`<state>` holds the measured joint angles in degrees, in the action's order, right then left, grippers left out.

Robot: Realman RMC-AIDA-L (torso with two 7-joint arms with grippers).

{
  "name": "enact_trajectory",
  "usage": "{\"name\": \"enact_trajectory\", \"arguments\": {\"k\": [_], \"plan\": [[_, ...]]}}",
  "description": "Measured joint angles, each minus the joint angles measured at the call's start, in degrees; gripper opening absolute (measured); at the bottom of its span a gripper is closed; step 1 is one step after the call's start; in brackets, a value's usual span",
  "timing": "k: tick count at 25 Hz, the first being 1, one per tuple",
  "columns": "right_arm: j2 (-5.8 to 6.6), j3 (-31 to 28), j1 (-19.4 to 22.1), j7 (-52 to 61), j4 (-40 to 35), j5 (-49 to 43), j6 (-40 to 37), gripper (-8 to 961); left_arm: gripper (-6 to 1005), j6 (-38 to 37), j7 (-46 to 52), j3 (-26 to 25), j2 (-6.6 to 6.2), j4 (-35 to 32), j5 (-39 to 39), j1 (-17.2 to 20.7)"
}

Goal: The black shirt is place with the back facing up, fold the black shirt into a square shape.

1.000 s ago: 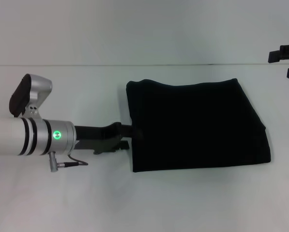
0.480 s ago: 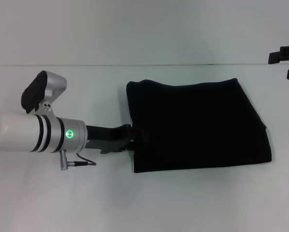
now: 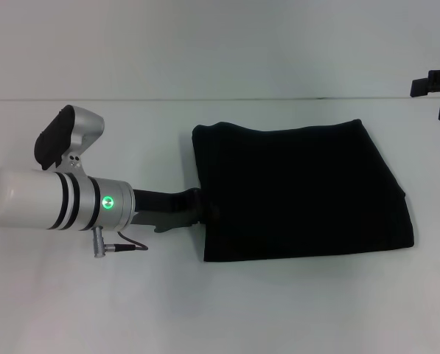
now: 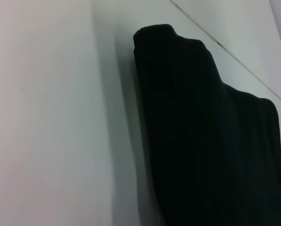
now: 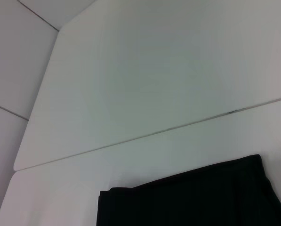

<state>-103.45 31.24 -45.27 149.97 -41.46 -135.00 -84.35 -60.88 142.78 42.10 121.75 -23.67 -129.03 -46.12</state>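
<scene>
Lying folded on the counter point(image 3: 94, 310) with long axis left-to-right, the black shirt point(image 3: 301, 195) — left edge touched by the left hand point(image 3: 197, 209), grip impossible to tell — right hand point(image 3: 432, 81) parked well apart, unreadable too.

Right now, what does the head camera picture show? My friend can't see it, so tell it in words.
A black shirt, folded into a rough square, lies flat on a white table. The left gripper reaches in from the left and meets the shirt's left edge. The right gripper sits far off at the picture's upper right edge.
</scene>
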Motion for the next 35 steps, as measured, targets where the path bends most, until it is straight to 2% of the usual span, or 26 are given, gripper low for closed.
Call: {"name": "enact_trajectory", "arguments": {"k": [7, 12, 19, 25, 31, 32, 33, 35], "plan": [[0.00, 0.0, 0.0, 0.0, 0.1, 0.0, 0.1, 947, 130, -3.1, -1.0, 0.0, -0.12, -1.0, 0.1, 0.2], [0.00, 0.0, 0.1, 0.1, 0.1, 0.0, 0.1, 947, 107, -7.6, -0.9, -0.3, -0.98, -4.8, 0.0, 3.0], [0.00, 0.0, 0.1, 0.0, 0.3, 0.0, 0.1, 947, 143, -11.5, -0.7, -1.8, -3.28, -6.1, -0.2, 4.8], [-0.08, 0.0, -0.1, -0.5, 0.3, 0.0, 0.0, 947, 173, -14.1, 0.2, -3.9, -3.78, -7.3, -2.2, 4.7], [-0.19, -0.3, 0.7, -8.8, 0.2, 5.4, -1.3, 947, 204, -15.3, -0.4, -11.7, -5.20, -13.0, -6.0, 6.9], [-0.38, -0.4, 1.3, -12.4, 0.3, 8.2, -2.1, 947, 237, -15.3, -0.4, -11.7, -5.20, -13.0, -6.0, 6.9], [-0.70, -0.6, 2.0, -15.9, 0.3, 10.7, -3.0, 947, 269, -17.9, -3.8, -14.1, -5.43, -15.9, -5.5, 7.6], [-2.21, -1.5, 4.4, -24.7, 0.0, 17.0, -3.7, 947, 335, -21.9, -10.4, -16.1, -5.61, -17.3, -4.1, 7.8]]}}
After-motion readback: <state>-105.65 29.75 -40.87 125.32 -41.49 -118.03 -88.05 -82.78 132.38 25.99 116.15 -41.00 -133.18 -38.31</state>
